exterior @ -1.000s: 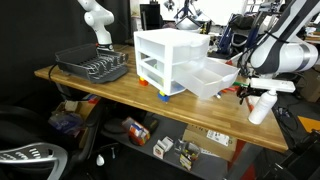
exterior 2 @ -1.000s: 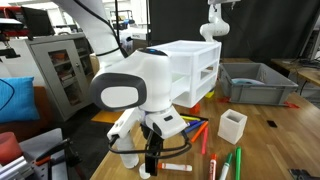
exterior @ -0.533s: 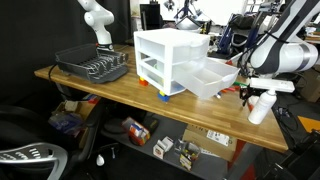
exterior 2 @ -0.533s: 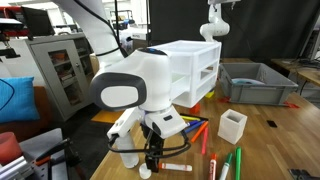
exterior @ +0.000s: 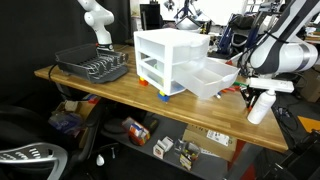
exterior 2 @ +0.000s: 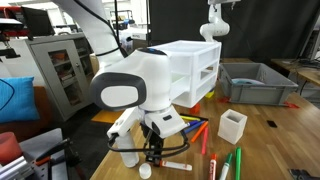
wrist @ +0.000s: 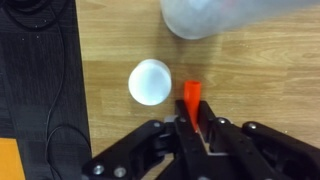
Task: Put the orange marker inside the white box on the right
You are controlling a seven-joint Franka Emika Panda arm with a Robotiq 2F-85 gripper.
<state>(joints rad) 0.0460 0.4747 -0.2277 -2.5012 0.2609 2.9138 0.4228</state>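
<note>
The black pincer (wrist: 191, 122) is clenched on the short orange marker (wrist: 191, 98) above the wooden bench (wrist: 270, 70). A small white round object (wrist: 150, 82) lies at ten o'clock from the marker. In an exterior view, the shallow translucent white plastic box (exterior: 208, 78) sits near the pincer, at ten o'clock.

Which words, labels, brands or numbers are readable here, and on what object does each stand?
No text is readable in any view.
Packages below the wooden table: printed patches, too small to read.
Orange marker, held in the gripper: no lettering visible.
White box: no lettering visible.
</note>
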